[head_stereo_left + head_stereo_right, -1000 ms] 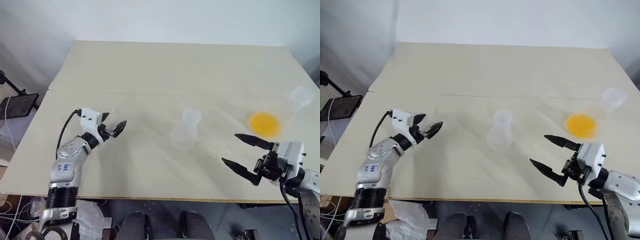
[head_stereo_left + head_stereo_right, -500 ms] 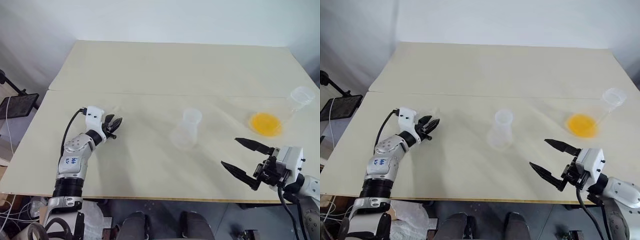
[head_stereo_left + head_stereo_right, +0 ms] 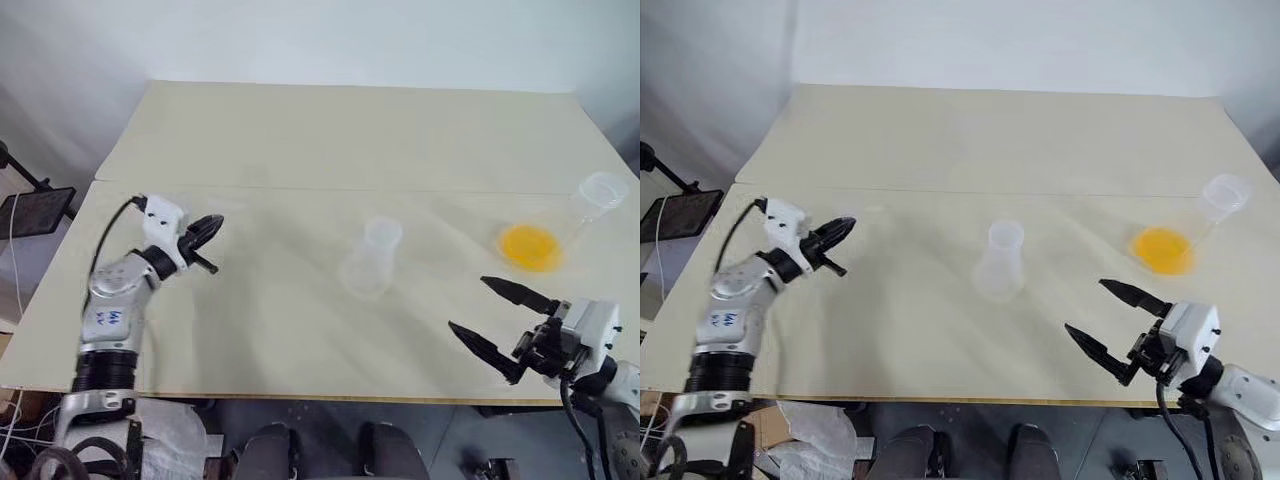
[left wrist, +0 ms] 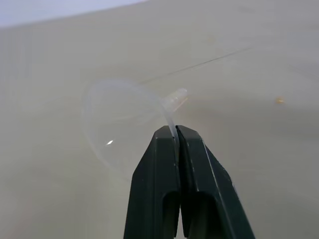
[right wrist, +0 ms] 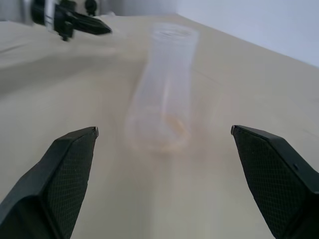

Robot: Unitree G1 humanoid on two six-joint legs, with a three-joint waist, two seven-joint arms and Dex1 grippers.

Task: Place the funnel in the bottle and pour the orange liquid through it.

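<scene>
- The two head views look forward and down from high over the near edge of the table [image 3: 330, 130], well back, and share nearly the same scene with the bottle [image 3: 369, 262] near the middle.
- The left wrist view sits close behind the left gripper [image 4: 175, 130], facing the tabletop.
- The right wrist view sits low near the tabletop, facing the bottle between the right gripper's [image 5: 164, 131] fingers.

silver arms — black fingers [image 3: 207, 229], perhaps blue markings.
</scene>
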